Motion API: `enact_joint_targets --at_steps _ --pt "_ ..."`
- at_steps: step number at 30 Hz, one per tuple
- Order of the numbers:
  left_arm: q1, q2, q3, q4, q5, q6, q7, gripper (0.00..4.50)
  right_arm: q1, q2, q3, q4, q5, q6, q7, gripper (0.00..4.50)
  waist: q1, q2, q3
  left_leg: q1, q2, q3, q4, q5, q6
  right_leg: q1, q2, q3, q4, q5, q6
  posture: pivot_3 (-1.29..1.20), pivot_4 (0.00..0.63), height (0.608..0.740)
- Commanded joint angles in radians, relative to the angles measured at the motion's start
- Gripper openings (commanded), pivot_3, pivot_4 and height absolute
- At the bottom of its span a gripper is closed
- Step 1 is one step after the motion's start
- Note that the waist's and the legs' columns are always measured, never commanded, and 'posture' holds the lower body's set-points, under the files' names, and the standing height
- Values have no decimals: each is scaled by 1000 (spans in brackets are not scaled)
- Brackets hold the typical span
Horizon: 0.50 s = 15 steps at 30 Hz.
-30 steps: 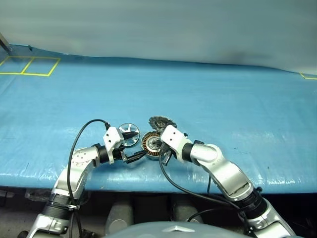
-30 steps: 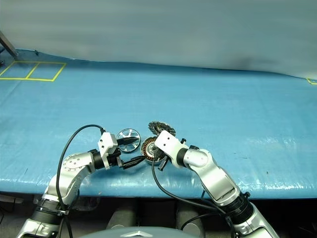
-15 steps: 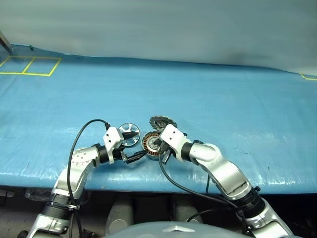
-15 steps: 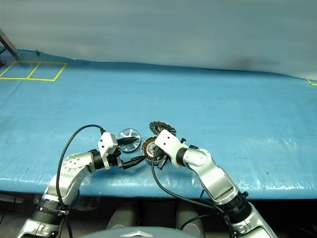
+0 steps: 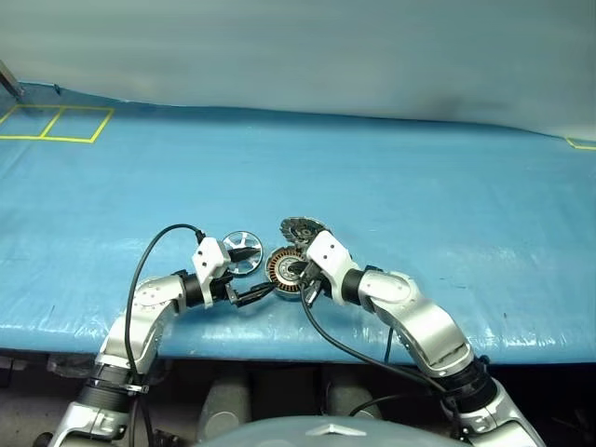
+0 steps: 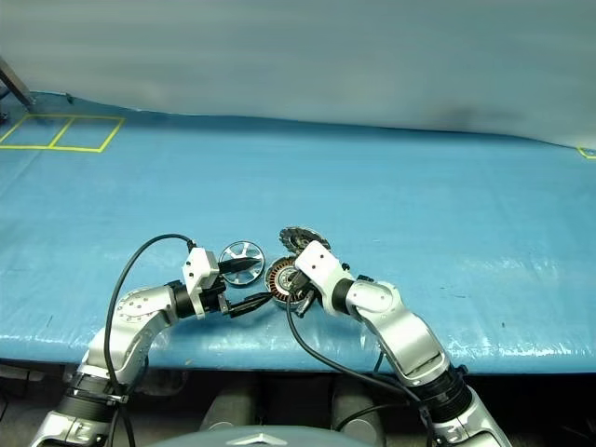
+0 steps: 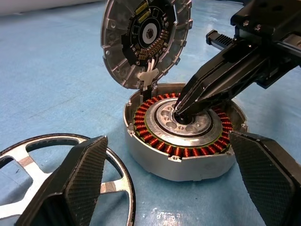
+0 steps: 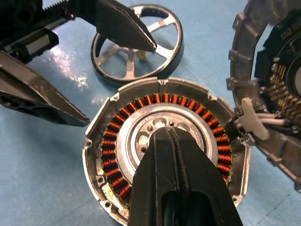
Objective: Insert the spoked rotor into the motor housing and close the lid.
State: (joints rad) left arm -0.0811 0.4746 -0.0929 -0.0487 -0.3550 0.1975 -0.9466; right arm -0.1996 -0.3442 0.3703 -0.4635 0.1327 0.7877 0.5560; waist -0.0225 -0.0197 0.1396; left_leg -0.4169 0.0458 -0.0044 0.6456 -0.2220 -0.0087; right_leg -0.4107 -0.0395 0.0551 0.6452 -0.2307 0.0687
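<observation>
One spoked rotor (image 7: 56, 160), flat on the blue sheet (image 5: 419, 196). One motor housing (image 7: 183, 141), carrying one ring of copper windings (image 7: 155, 141) (coils too many and too small to count reliably). One lid (image 7: 146, 40), joined at the housing's rim and standing open. Two grippers: left gripper (image 5: 253, 273), jaws spread; right gripper (image 7: 181, 112), jaws together. Two yellow-taped squares (image 5: 51, 124), side by side at the far left corner.

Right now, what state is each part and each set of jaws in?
motor housing: open, no rotor inside, windings exposed.
lid: hinged up, standing open.
spoked rotor: loose on the blue sheet beside the housing.
left gripper: jaws open.
right gripper: jaws shut, tips at the housing's centre.
</observation>
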Motion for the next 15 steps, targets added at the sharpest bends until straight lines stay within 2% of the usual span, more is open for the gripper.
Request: enact_joint_targets --at_steps 1,8,13,15 --pt "-28 16 42 -66 -46 19 -11 4500 -7 2 -33 -82 34 -13 4 46 0 0 0 0 0 0 0 0 0 0 0 0 0 0 0 0 150 740" --pt "-77 77 58 -87 -52 62 -39 4500 20 -26 -26 -98 20 -40 -4 46 -1 0 2 0 0 0 0 0 0 0 0 0 0 0 0 0 150 740" --pt "-172 197 39 -48 0 79 -106 4500 72 -118 28 -128 -35 -143 29 46 1 0 7 0 0 0 0 0 0 0 0 0 -1 0 0 0 150 740" --pt "-217 242 18 -18 34 80 -140 4500 91 -120 21 -127 -22 -191 38 46 1 -1 9 0 0 0 0 0 0 0 0 0 -1 0 0 0 150 740"
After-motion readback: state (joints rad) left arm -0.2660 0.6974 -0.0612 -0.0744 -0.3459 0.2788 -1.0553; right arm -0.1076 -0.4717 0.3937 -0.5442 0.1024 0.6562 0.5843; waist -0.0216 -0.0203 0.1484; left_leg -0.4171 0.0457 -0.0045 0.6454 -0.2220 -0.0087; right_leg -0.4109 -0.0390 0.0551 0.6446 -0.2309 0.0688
